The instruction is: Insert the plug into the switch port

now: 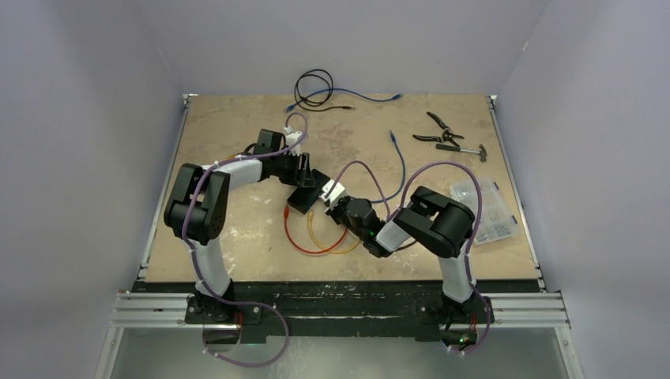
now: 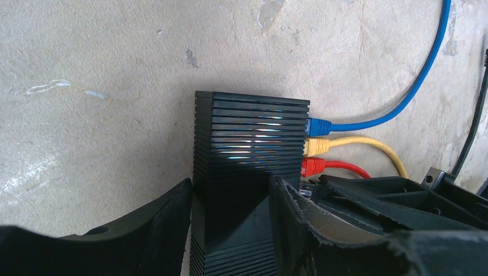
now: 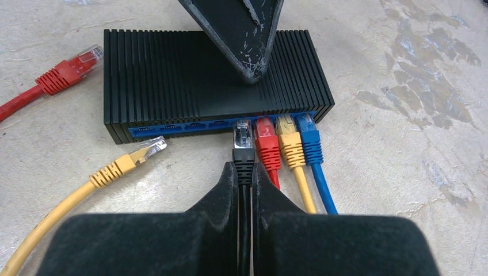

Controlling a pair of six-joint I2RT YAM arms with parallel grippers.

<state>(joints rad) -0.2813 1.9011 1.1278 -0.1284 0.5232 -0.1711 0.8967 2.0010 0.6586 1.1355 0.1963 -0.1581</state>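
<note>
Right up close, the right gripper (image 3: 244, 187) has its two fingers pressed tight on the back end of the black plug (image 3: 242, 144). That plug points at the switch (image 3: 172, 75). Its clear tip is at the mouth of a port on the blue front edge. I cannot tell if it is all the way in.

Just beside it, a red plug (image 3: 266, 141), a yellow plug (image 3: 290, 145) and a blue plug (image 3: 311, 142) sit in a row in the next ports.

The switch lies flat on the table (image 3: 403, 172), near the middle, between the two arms. The left gripper (image 2: 230, 192) is over the switch, with one fingertip at the top of it.

A loose red plug (image 3: 66, 72) lies by the far left corner of the switch. A loose yellow plug (image 3: 129, 161) lies just in front of its left end.

Pliers (image 1: 433, 130) lie well apart, near the back right of the table.
</note>
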